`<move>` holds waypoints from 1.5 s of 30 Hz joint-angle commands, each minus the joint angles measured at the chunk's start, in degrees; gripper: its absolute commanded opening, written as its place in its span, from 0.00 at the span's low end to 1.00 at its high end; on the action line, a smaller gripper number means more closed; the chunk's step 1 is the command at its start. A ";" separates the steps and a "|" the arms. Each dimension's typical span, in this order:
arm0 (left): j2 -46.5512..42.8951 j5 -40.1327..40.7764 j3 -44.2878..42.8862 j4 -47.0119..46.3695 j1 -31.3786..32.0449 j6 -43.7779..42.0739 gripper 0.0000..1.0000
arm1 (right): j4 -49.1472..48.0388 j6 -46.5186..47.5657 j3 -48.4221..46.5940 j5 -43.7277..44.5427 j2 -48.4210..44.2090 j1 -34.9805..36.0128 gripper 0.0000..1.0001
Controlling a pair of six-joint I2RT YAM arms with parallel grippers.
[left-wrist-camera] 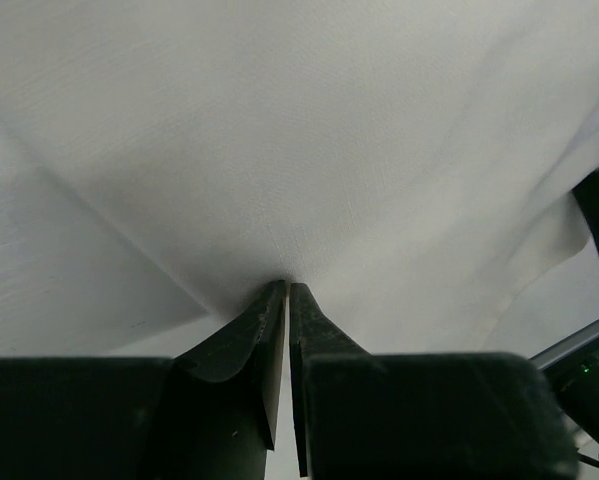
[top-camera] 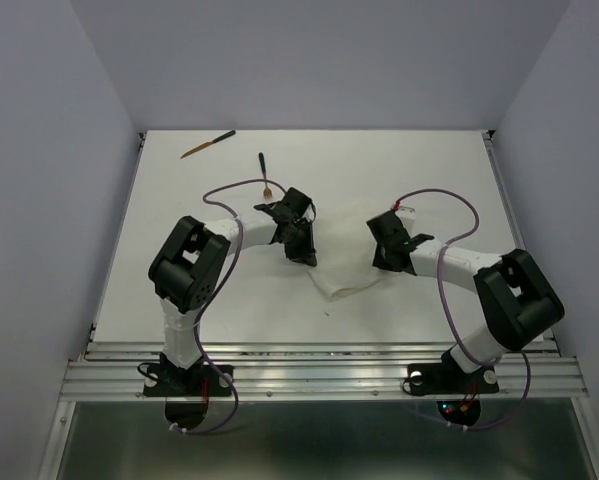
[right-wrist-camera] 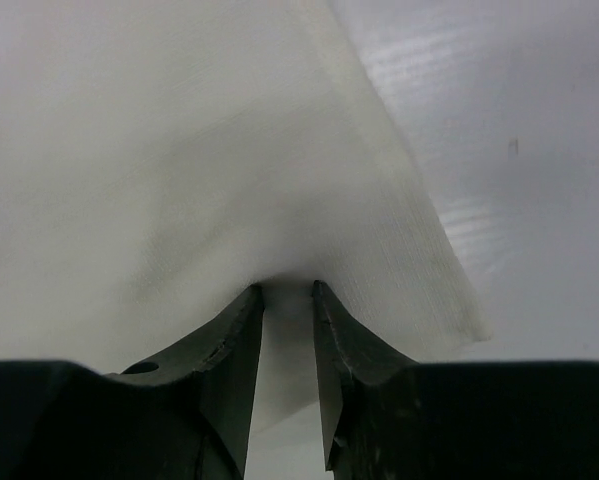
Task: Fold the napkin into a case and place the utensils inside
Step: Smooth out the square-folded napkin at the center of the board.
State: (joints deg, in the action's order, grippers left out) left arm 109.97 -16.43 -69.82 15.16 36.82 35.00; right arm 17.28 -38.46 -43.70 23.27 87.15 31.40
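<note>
Left arm's jaws are pinching the napkin [top-camera: 345,272] at 9 o'clock, right arm's are part open over it at 3 o'clock; should be travelling level, cloth taut.

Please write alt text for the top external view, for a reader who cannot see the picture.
Seen from above, the left gripper pinches one side of a crumpled white napkin at the middle of a white table, and the right gripper is part open over the other side. Two wooden utensils lie apart near its far left corner.

Btwn L gripper [top-camera: 302,254] & R gripper [top-camera: 385,262] napkin [top-camera: 351,270] blocks; utensils [top-camera: 264,176] beyond L; table [top-camera: 449,170] free beyond R.
</note>
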 commanded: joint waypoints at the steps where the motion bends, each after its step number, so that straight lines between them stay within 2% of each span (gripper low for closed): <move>1: -1.43 1.57 -2.58 4.00 -0.69 -2.48 0.19 | -6.72 7.85 -3.21 1.61 4.86 -3.18 0.33; 4: -1.43 2.71 -5.05 5.93 -0.87 -3.54 0.19 | -5.77 9.36 -6.38 0.65 4.17 -3.18 0.36; 6: -1.69 3.24 -6.64 6.72 -1.40 -4.24 0.19 | -5.50 9.02 -7.10 -3.48 0.66 -3.18 0.40; 8: -1.96 3.15 -6.99 6.64 -1.92 -4.42 0.19 | -5.06 6.66 -6.66 -6.11 -1.97 -3.18 0.48; 13: -0.29 2.36 -6.82 5.85 -3.59 -4.86 0.19 | -9.09 1.04 1.32 -21.55 -12.78 -3.18 0.72; 18: 2.70 1.75 -7.26 5.23 -4.03 -5.38 0.19 | -16.39 -5.92 9.76 -31.34 -20.08 -2.66 0.84; 23: 4.28 2.01 -7.43 5.15 -4.03 -5.47 0.19 | -21.75 -16.79 17.58 -35.04 -25.01 -1.60 0.86; 29: 4.81 2.19 -6.38 4.44 -4.12 -5.47 0.19 | -30.01 -27.62 24.09 -36.19 -25.37 0.85 0.88; 38: 4.64 1.75 -5.59 4.35 -4.21 -5.56 0.19 | -43.01 -36.24 28.23 -37.77 -19.84 0.86 0.89; 39: 4.55 1.66 -5.59 4.44 -4.21 -5.47 0.19 | -46.16 -36.68 28.58 -37.86 -19.22 0.86 0.89; 45: 3.67 1.31 -4.45 4.18 -4.12 -5.38 0.19 | -51.28 -38.01 28.41 -37.16 -15.62 0.86 0.89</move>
State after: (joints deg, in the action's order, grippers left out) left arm 113.51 -15.51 -75.90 18.92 32.53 30.85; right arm -25.10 -74.22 -15.90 -13.98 70.39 31.94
